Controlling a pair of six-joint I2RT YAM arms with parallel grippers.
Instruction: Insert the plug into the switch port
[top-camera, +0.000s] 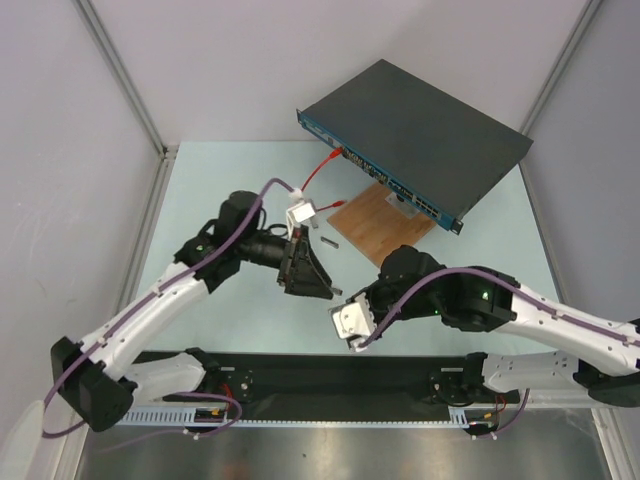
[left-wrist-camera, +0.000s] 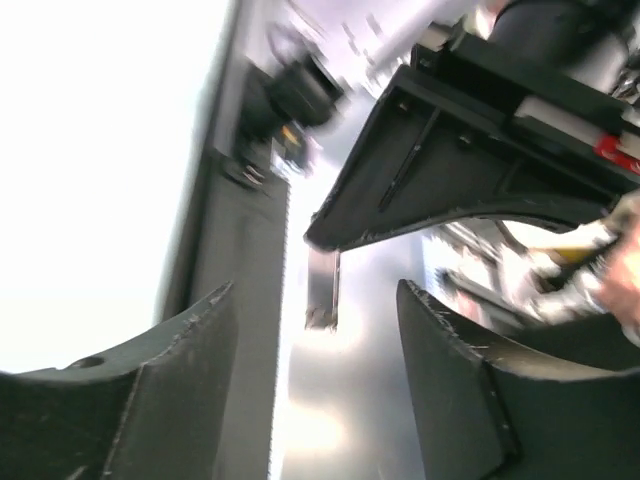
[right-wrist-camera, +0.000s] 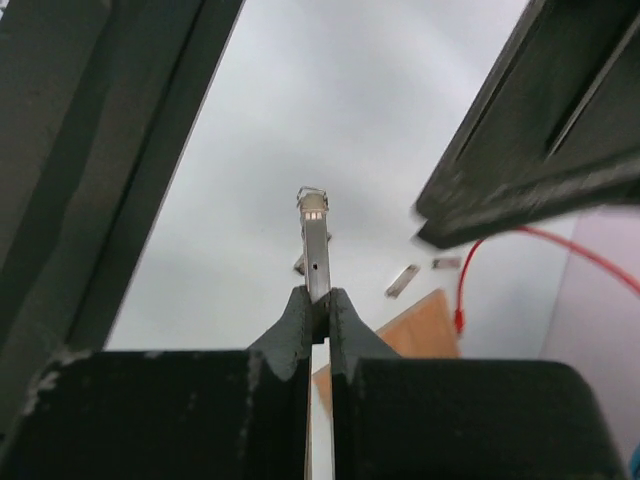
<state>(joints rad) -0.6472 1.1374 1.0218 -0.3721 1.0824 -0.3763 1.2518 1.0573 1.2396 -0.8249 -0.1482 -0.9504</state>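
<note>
Plug (right-wrist-camera: 317, 245) pinched in right gripper (right-wrist-camera: 318, 300); left gripper (top-camera: 303, 268) spread.
The plug is held well apart from the switch (top-camera: 420, 130), which is set at the far right of the table (top-camera: 230, 190).

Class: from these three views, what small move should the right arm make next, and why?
Probably lift the right gripper away from the left gripper, toward the blue front of the switch. The right is shut on the slim plug; the left is open and holds nothing, so the plug is free to travel.
</note>
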